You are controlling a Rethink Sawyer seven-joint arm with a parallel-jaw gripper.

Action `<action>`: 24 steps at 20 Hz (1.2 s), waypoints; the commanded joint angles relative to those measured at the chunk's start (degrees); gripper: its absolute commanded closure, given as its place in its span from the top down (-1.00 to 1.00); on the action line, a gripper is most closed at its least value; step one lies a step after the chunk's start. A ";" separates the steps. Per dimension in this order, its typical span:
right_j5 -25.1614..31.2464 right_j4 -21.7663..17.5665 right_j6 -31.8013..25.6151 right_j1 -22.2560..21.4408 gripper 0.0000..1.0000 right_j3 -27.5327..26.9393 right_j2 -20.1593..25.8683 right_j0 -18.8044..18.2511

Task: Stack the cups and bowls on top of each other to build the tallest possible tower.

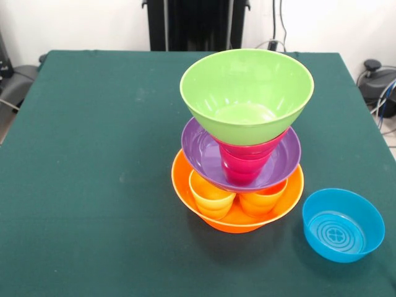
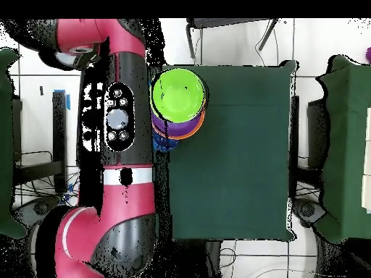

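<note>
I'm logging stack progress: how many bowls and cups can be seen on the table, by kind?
Bowls: 4, lime green, purple, orange stacked, light blue apart.
Cups: 3, red, yellow, orange.
Total: 7.

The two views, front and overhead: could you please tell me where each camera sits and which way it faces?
Front view: sits above table height across the dark green cloth-covered table, facing the stack topped by the lime green plastic bowl; only the robot's black pedestal shows.
Overhead view: sits above, looking straight down; the red and black arm lies beside the table; gripper unseen.
Shared: the table, the lime green bowl and the stack.
</note>
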 commanded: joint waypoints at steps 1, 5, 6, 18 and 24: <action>-0.97 6.93 1.16 6.36 1.00 -5.79 -11.87 -2.42; -4.49 12.05 -1.81 8.89 1.00 -7.12 -19.58 -4.39; -5.49 13.97 -2.38 9.70 1.00 -7.35 -21.68 -4.91; -9.09 33.19 -8.74 13.68 1.00 -7.46 -39.43 -8.19; -10.66 39.63 -8.88 15.14 1.00 -7.12 -45.28 -9.00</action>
